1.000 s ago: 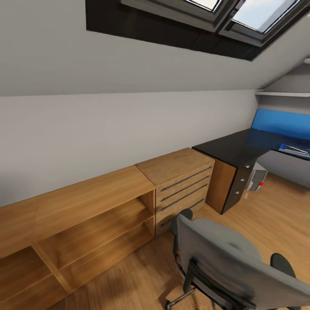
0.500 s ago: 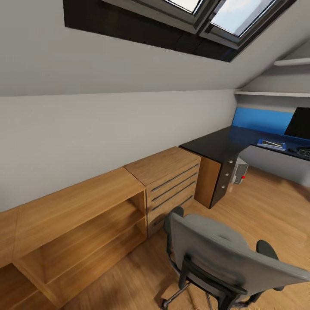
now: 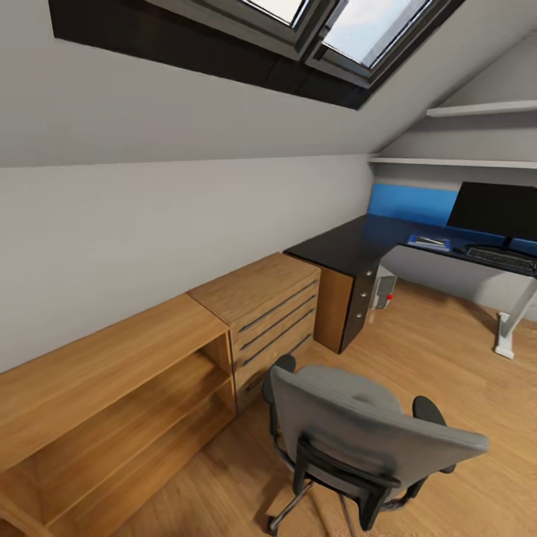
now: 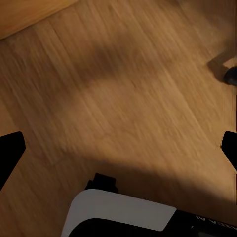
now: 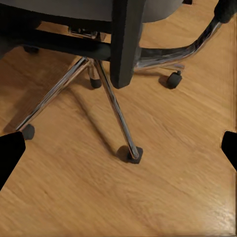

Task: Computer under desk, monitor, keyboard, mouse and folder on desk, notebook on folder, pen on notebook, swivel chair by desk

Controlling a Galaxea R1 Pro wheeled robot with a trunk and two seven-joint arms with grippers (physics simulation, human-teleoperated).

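Chair (image 3: 358, 440) close ahead, nearer right claw (image 5: 118, 148), back turned; worktop (image 3: 350, 246) far right. Both claws spread, pinching nothing.

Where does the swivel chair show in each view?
Head view: swivel chair at lower centre, back toward the camera.
Left wrist view: one castor at the edge, likely its.
Right wrist view: its chrome base and castors.
Shared landmark: wooden floor.

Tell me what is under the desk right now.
Under the desk, a pale computer with a red spot stands on the wood floor; the dark drawer pedestal covers part of it. A white leg stands farther right.
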